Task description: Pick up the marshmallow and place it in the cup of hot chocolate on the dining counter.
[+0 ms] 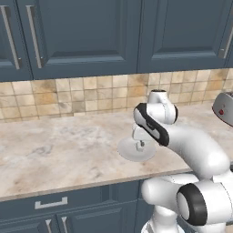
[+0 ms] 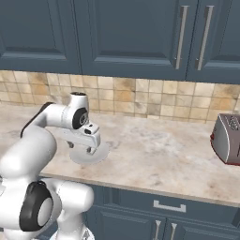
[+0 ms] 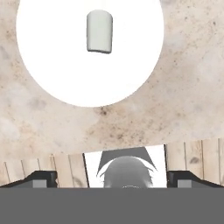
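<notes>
Hand view is taken looking straight down: the marshmallow [image 3: 99,31] is seen lying on its side on a round white plate [image 3: 52,65], well above the two dark fingertips [image 3: 41,178] that show at the lower corners. The marshmallow is placed between the lines of the two fingers but far ahead of them, not touched by either. The fingers are spread as wide as they go and nothing is held between them.

The marshmallow is shown as a small stubby cylinder, pale greyish white, slightly darker than the bright plate beneath it, with rounded ends and its long axis pointing away from the fingers. It is set a little off the plate's middle, toward the right rim.

The plate is laid on a beige marbled counter [image 1: 59,145] backed by tan wall tiles [image 1: 68,95], near the counter's front edge. From the left base view the gripper [image 1: 140,145] is seen hanging just over the plate, and a silver-grey toaster [image 2: 227,138] is stood well apart to the right.
</notes>
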